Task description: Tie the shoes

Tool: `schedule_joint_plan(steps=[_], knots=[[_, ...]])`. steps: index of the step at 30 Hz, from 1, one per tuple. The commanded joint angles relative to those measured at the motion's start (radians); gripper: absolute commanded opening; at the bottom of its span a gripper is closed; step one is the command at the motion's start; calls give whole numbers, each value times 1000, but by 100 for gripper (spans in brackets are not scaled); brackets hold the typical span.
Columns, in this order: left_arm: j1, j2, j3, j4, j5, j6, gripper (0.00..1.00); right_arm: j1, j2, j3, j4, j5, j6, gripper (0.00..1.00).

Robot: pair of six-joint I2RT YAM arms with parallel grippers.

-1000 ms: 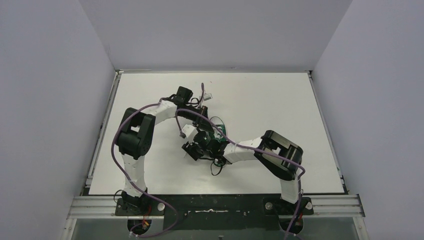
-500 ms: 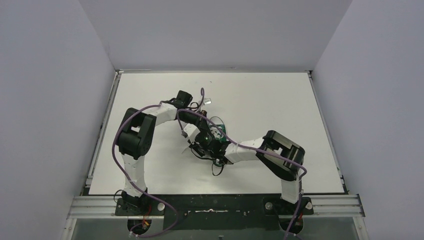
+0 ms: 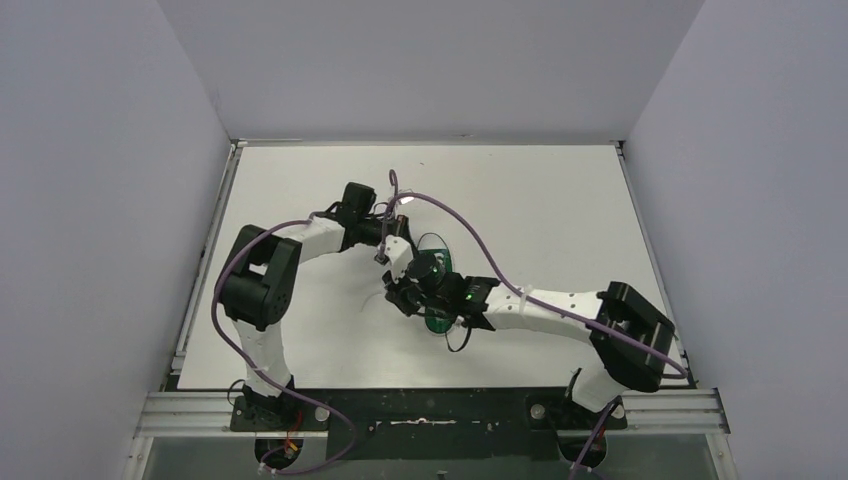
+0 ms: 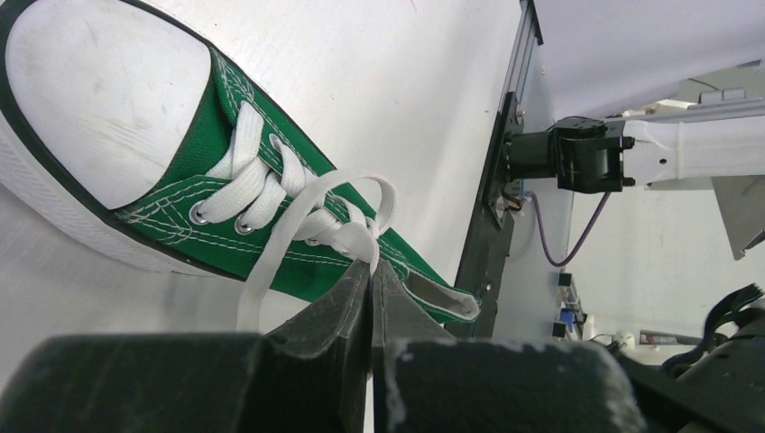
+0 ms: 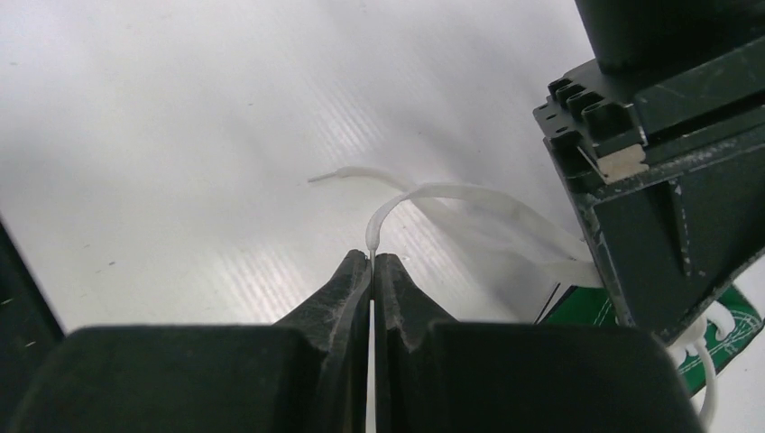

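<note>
One shoe (image 3: pixel 433 244) was all there was to work on: a little green sneaker near the middle of the white surface (image 3: pixel 560 200), mostly buried under the two wrists in the top view. The left arm (image 3: pixel 322 232) reached in from the far left and the right arm (image 3: pixel 550 305) from the near right, and they met over it.

The left jaws were pressed fully together with a white lace (image 4: pixel 298 203) pinched right at the tips, close to the side of the shoe by the lacing. My guess is they gripped that near the shoe to anchor one strand while the other side did the moving.

The right jaws were closed down too, nipping a thin bit of lace at their very tips. They sat out over bare surface beside the shoe, and the lace curved from there back toward the green canvas. To me that looked like a way to draw the strand clear of the shoe and leave room to cross or loop it.

Counts: one shoe, two arms, two pairs of jaws, each holding a piece of lace. In the left wrist view I could make out two metal eyelets (image 4: pixel 197 215), with a small loop of lace standing just past them. In the right wrist view a loose end (image 5: pixel 316 178) lay flat on the surface just past the pinched bit, and I couldn't tell if it belonged to the same lace. No finished bow anywhere I could see, so I'd say the tying was well short of done.
</note>
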Motion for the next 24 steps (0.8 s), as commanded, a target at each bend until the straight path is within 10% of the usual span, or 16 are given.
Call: schedule_joint_plan(steps=[1,11,24], knots=[[-5,-76,-61,276,-12,-211,0,-41,-126,66,-268,-125,162,0],[-47,-96,-159,583,-174,-528,0,-299,-382,179,-1065,-227,374,0],[-56,-99,-150,459,-252,-493,0,-662,-50,199,-1272,-195,229,0]])
